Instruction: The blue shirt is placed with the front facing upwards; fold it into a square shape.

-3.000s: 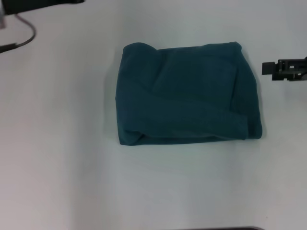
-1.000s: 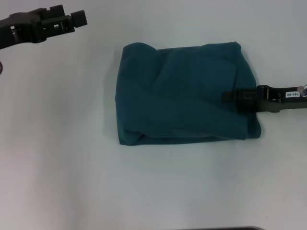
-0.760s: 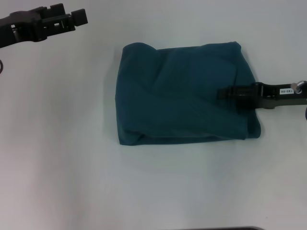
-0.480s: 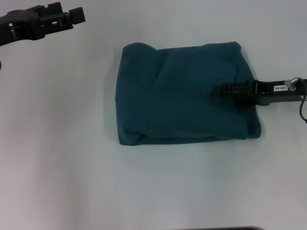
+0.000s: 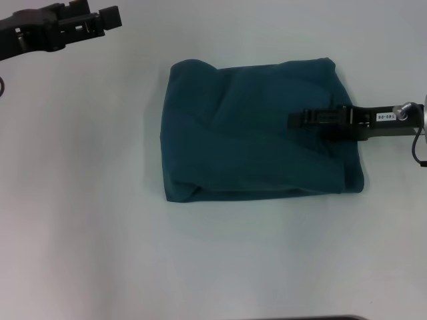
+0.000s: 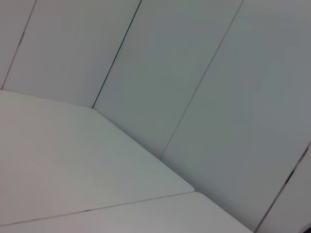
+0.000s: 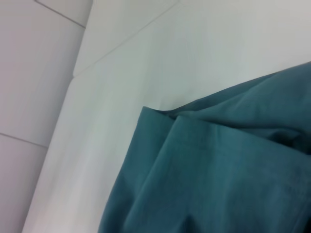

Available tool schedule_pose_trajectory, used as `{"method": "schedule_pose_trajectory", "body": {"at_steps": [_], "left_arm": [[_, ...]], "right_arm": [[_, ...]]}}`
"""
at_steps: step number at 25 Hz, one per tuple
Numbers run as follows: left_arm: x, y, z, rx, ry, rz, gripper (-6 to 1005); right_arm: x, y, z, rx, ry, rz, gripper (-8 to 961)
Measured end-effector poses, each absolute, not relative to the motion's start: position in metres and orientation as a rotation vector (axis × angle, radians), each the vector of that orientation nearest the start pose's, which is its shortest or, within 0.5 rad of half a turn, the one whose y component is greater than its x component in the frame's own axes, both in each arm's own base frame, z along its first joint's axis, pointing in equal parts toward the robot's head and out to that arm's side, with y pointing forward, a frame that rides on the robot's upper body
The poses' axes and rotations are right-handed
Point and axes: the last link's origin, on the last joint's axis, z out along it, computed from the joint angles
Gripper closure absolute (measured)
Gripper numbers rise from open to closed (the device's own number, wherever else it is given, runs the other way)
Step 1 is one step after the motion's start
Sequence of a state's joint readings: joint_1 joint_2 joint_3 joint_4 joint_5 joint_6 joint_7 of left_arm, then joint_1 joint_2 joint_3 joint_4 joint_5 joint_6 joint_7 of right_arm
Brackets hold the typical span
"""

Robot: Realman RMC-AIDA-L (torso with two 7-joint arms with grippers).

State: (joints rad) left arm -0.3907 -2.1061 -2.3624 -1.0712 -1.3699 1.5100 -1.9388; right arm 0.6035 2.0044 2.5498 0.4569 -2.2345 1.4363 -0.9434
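The blue shirt (image 5: 253, 130) lies folded into a rough square in the middle of the white table, plain teal side up, with no print showing. My right gripper (image 5: 295, 120) reaches in from the right, low over the shirt's right half, its tip past the right edge. The right wrist view shows the shirt's folded layers (image 7: 218, 174) close below, with a rounded fold running across them. My left gripper (image 5: 110, 17) is held at the far left back, away from the shirt, over bare table.
White table (image 5: 80, 200) surrounds the shirt on all sides. The left wrist view shows only pale wall panels (image 6: 194, 97) and a table corner. A dark edge shows at the bottom of the head view.
My right arm came in from the far right and slid its gripper leftward over the shirt's right half. My left arm moved into view at the back left and now holds there.
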Motion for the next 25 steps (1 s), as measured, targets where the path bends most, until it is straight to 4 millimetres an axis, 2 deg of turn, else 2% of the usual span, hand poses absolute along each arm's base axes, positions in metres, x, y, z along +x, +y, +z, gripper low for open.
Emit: {"method": "schedule_pose_trajectory", "body": {"at_steps": [14,20,25], "left_arm": [[-0.236,0.343,0.066,-2.417,-0.981,-0.911,36],[-0.236,0.343,0.066,-2.418,-0.982,-0.900,36],[-0.236,0.344,0.066,-2.414,-0.981,-0.897,36]], "right_arm": [[0.304,0.341,-0.012,-2.234,1.864,0.569,155],[0.300,0.344,-0.016,-2.245,1.843,0.587,360],[0.299,0.344,-0.016,-2.249,1.839,0.591,480]]}}
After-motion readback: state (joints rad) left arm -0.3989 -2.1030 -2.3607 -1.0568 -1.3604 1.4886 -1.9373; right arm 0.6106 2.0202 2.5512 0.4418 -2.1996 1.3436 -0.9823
